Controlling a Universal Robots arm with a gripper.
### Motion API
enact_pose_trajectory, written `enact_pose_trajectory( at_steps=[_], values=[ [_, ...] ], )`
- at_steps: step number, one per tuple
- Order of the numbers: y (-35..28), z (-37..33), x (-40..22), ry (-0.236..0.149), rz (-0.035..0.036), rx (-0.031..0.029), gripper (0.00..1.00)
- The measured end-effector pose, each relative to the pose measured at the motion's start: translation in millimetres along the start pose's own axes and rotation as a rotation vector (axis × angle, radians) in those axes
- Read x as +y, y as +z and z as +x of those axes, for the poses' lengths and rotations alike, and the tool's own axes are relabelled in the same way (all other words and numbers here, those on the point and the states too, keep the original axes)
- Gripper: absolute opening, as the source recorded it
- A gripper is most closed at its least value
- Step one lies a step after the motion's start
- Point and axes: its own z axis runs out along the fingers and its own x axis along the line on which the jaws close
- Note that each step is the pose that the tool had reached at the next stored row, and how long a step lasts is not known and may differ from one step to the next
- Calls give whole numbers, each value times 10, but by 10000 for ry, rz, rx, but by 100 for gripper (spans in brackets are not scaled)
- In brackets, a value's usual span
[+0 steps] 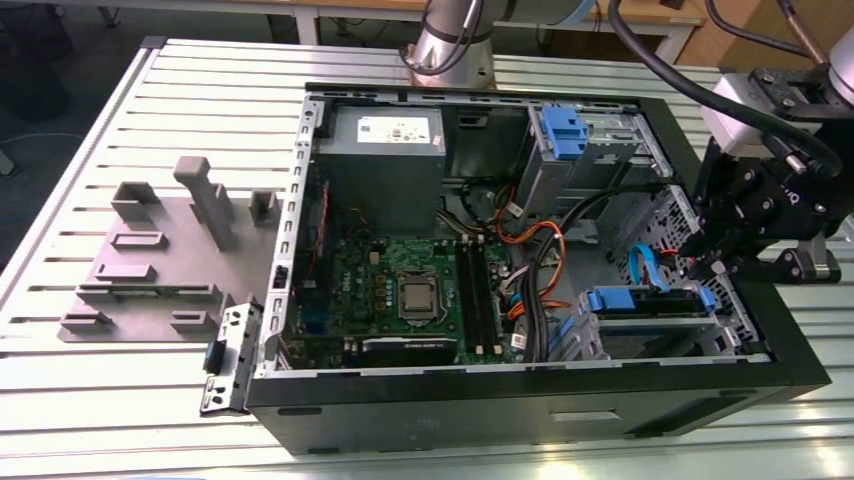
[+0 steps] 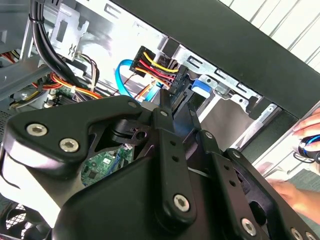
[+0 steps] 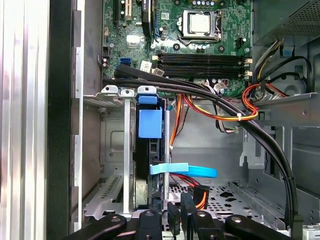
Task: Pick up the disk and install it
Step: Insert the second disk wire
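Observation:
The disk (image 1: 627, 301) sits in the lower drive cage at the front corner of the open computer case, on the exterior view's right, with its blue carrier showing. In the first wrist view the disk (image 3: 146, 167) stands edge-on in the cage slot, with the blue carrier tab (image 3: 150, 123) on its end. My gripper (image 1: 701, 264) hangs just over that cage, inside the case wall. Its black fingers are close together with nothing between them in both wrist views (image 3: 179, 214) (image 2: 176, 104). A power plug with red, yellow and black wires (image 2: 159, 69) lies just beyond the fingertips.
A light-blue data cable (image 3: 185, 170) crosses beside the disk. Black cable bundles (image 3: 235, 112) span the case above the motherboard (image 1: 400, 290). A second cage with a blue clip (image 1: 563, 135) and the power supply (image 1: 380, 150) sit further back. A person's hand (image 2: 300, 192) is outside the case. Grey fixtures (image 1: 160, 260) stand on the exterior view's left.

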Motion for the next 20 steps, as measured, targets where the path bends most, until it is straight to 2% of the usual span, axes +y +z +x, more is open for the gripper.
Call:
enact_pose_trajectory(
  at_steps=[13,20],
  values=[
    [3,-5,-31,-1,0,-1,29],
    [26,-14,-106,0,0,-1,29]
  ],
)
